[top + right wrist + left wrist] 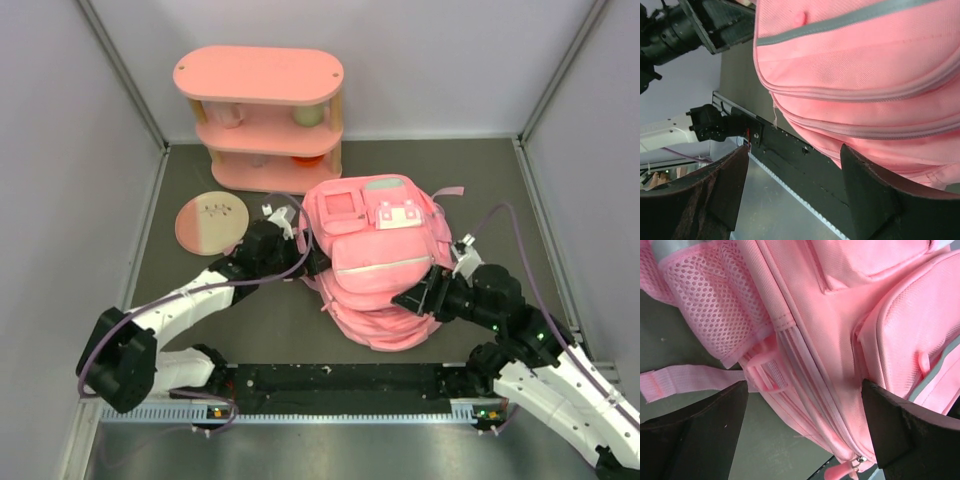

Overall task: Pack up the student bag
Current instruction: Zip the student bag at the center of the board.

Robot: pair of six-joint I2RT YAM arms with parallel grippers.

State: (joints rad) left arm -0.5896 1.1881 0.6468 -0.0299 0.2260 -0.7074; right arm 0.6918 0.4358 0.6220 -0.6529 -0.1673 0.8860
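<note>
Bag (375,265) lies front-up mid-table (260,330), in front of shelf (262,120); plate (211,221) is off to its left. Left pincer (298,250) is at the bag's left flank, right pincer (425,298) at its lower right flank.

Left wrist: pincer (805,385) released, fingers (700,435) spread wide. Bag's (840,315) side fills the gap ahead of them.

Right wrist: pincer (795,150) released, fingers (875,200) wide apart. Bag's (855,65) rounded lower edge is just beyond the tips, nearest the right-hand finger.
</note>
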